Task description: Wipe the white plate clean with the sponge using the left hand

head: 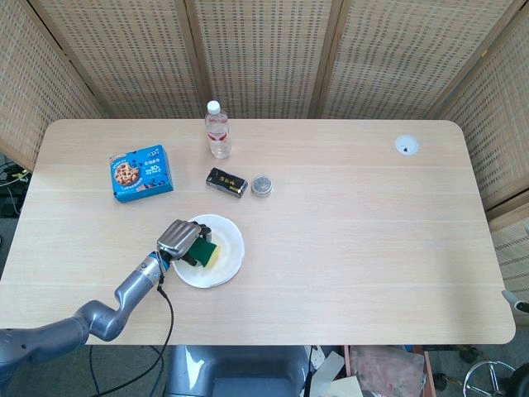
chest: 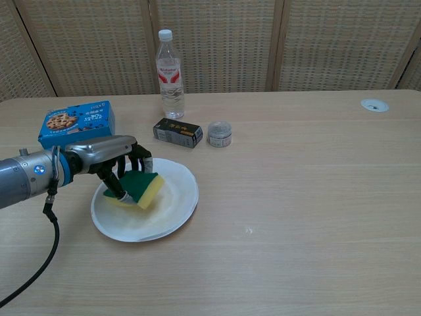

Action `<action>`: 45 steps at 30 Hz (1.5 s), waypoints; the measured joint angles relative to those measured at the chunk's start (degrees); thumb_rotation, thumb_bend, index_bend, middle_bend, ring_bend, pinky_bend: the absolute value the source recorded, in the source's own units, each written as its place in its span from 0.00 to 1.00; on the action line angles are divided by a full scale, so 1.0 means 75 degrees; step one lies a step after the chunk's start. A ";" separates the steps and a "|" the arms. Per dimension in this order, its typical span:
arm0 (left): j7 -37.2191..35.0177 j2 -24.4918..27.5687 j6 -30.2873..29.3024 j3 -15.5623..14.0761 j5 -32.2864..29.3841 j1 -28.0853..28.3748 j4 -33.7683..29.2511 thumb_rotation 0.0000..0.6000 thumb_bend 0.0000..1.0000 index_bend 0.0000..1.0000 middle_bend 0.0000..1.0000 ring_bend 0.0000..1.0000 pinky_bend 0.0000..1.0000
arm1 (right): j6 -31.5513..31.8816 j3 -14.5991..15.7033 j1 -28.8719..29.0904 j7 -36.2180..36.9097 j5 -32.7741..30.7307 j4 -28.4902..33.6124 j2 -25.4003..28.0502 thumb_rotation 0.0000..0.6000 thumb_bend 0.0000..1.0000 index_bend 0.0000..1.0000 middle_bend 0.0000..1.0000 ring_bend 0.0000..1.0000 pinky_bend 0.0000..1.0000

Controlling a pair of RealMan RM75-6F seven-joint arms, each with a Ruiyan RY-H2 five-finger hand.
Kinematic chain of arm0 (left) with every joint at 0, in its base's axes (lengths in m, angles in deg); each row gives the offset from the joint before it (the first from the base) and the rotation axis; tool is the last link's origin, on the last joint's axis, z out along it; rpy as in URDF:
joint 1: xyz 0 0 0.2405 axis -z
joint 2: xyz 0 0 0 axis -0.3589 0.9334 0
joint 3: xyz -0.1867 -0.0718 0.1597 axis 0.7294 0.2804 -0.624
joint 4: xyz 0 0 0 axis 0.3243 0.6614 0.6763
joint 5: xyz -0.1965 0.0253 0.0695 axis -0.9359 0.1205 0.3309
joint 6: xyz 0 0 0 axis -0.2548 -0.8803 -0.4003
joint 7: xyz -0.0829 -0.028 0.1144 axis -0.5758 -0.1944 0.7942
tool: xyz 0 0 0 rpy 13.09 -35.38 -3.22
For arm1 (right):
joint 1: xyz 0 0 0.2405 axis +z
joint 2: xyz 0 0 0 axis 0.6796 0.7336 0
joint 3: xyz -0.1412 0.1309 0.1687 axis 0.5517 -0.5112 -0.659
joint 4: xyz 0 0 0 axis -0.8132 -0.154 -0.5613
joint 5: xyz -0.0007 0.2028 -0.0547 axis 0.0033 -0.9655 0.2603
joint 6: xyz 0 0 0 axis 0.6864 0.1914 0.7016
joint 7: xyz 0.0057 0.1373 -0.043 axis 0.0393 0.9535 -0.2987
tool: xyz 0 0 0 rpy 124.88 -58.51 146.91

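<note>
The white plate (head: 225, 263) (chest: 168, 212) lies on the table at front left. My left hand (head: 178, 239) (chest: 108, 158) reaches over its left side and grips a green and yellow sponge (head: 204, 250) (chest: 143, 187), green face up. The sponge is tilted, its lower yellow edge down on the plate's surface. A fingertip of my right hand shows at the head view's right edge.
Behind the plate stand a blue cookie box (head: 140, 173) (chest: 76, 122), a water bottle (head: 218, 131) (chest: 170, 74), a small black box (head: 226, 182) (chest: 177, 132) and a small round tin (head: 261, 185) (chest: 220, 133). A cable (chest: 41, 257) trails from my left arm. A grommet (head: 406, 145) is far right.
</note>
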 measured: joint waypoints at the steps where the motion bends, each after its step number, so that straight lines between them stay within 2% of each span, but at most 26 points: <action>1: -0.0029 0.0046 -0.0073 0.0048 0.0021 0.0006 -0.0067 1.00 0.21 0.71 0.44 0.39 0.47 | 0.0002 0.0001 -0.0001 0.0003 0.0002 0.0000 0.0002 1.00 0.00 0.00 0.00 0.00 0.00; 8: -0.0021 0.0179 0.0179 0.0337 -0.0364 0.0128 -0.0389 1.00 0.20 0.71 0.44 0.39 0.47 | 0.0001 0.0001 0.0002 -0.0005 0.0008 0.0001 0.0001 1.00 0.00 0.00 0.00 0.00 0.00; 15: -0.0031 -0.0177 0.0433 0.0336 -0.0651 0.0134 -0.0054 1.00 0.21 0.71 0.44 0.39 0.47 | -0.0016 0.0005 0.0006 -0.0018 -0.0001 -0.0011 -0.0009 1.00 0.00 0.00 0.00 0.00 0.00; 28: -0.0307 -0.0529 0.0630 0.0185 -0.0572 0.0114 0.0424 1.00 0.21 0.71 0.44 0.39 0.47 | 0.0020 -0.0009 -0.0009 0.0030 -0.0005 -0.0004 0.0011 1.00 0.00 0.00 0.00 0.00 0.00; 34: -0.0372 -0.0327 0.0453 0.0295 -0.0494 0.0124 0.0138 1.00 0.20 0.71 0.44 0.39 0.47 | 0.0074 -0.0016 -0.0033 0.0092 0.0008 0.0003 0.0036 1.00 0.00 0.00 0.00 0.00 0.00; 41: -0.0270 0.0077 0.0303 0.0533 -0.0516 0.0220 -0.0747 1.00 0.21 0.71 0.44 0.39 0.47 | 0.0098 -0.0004 -0.0044 0.0122 0.0050 0.0020 0.0056 1.00 0.00 0.00 0.00 0.00 0.00; 45: -0.0061 0.0032 0.0380 0.0550 -0.0668 0.0279 -0.0846 1.00 0.20 0.71 0.44 0.39 0.47 | 0.0088 -0.0007 -0.0042 0.0133 0.0038 0.0012 0.0056 1.00 0.00 0.00 0.00 0.00 0.00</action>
